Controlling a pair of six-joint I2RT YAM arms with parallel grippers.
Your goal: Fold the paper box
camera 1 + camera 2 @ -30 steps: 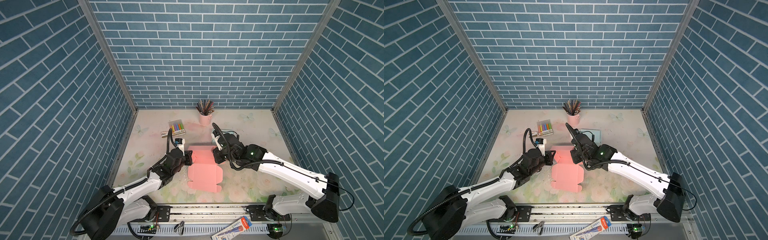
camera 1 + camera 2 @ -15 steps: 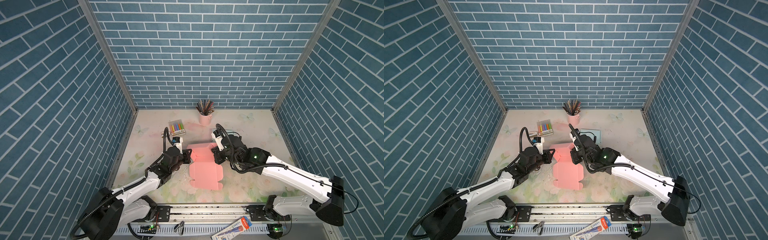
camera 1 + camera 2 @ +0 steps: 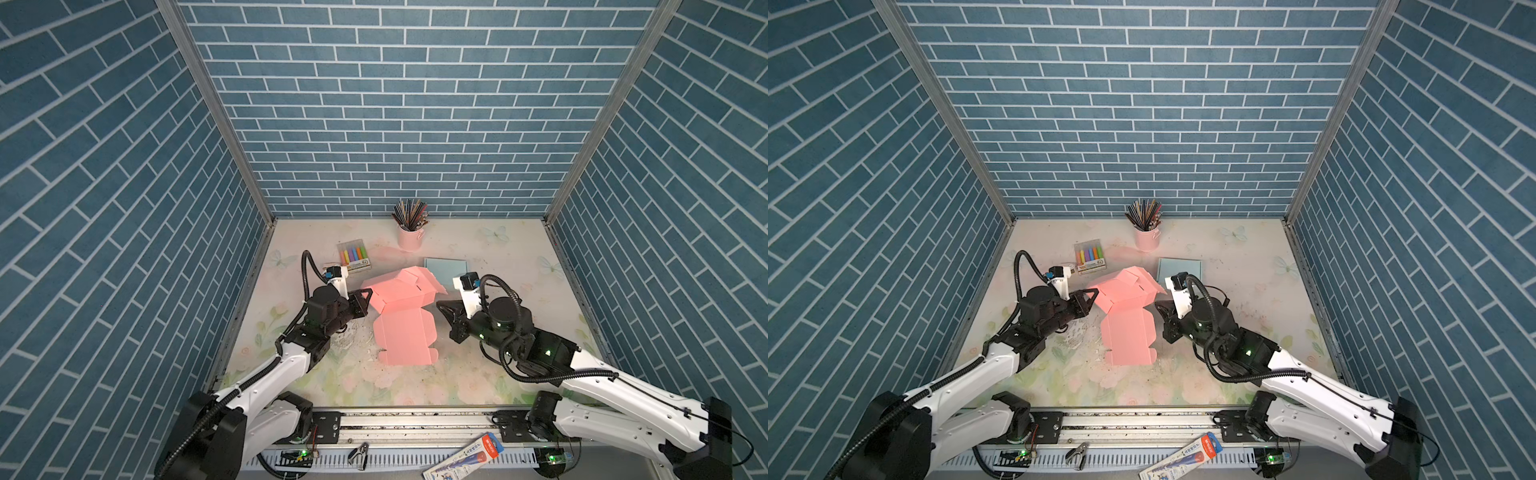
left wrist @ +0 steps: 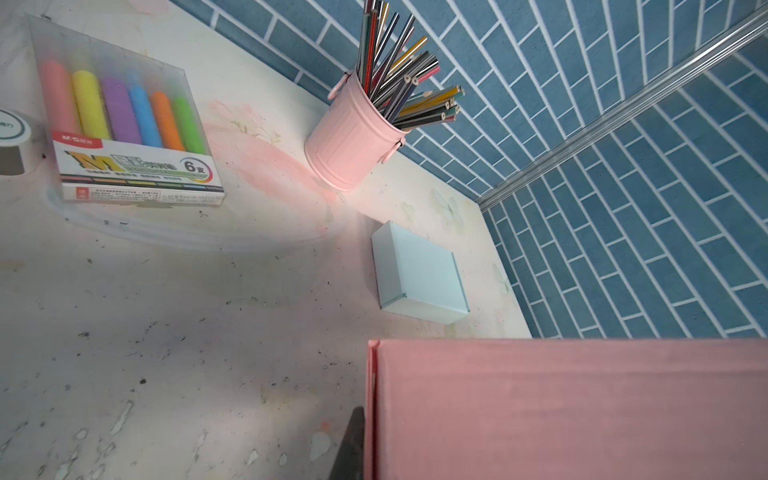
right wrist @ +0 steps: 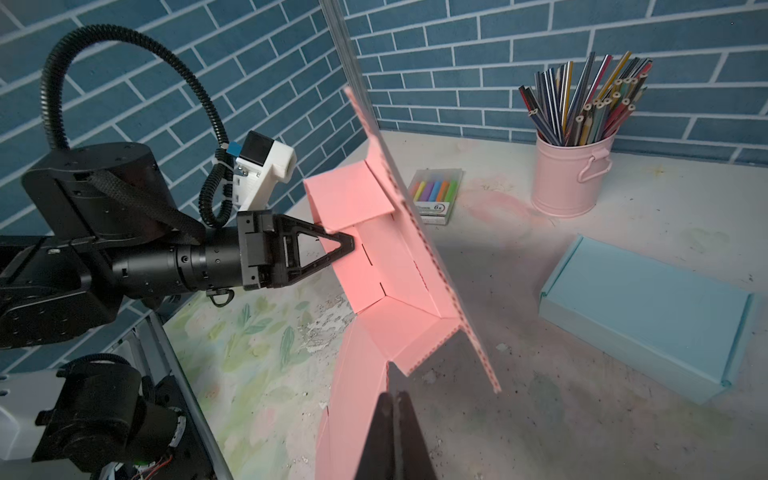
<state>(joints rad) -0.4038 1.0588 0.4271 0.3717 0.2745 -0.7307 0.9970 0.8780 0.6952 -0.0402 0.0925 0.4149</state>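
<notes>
The pink paper box [image 3: 403, 336], likely light and easily creased, sat half-raised on the table [image 3: 478, 374], best taken by a flap edge, where the left gripper [image 3: 368, 296] seemingly pinched it; the right gripper [image 3: 441, 308] hung clenched and empty beside it

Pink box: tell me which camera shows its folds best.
The right wrist view: the box stands close, raised panels and creases visible. Both top views show the box whole but small. The left wrist view shows one flat panel.

A dark tool finger [image 4: 353, 449] lies against the pink paper box's [image 4: 561, 407] edge.
</notes>
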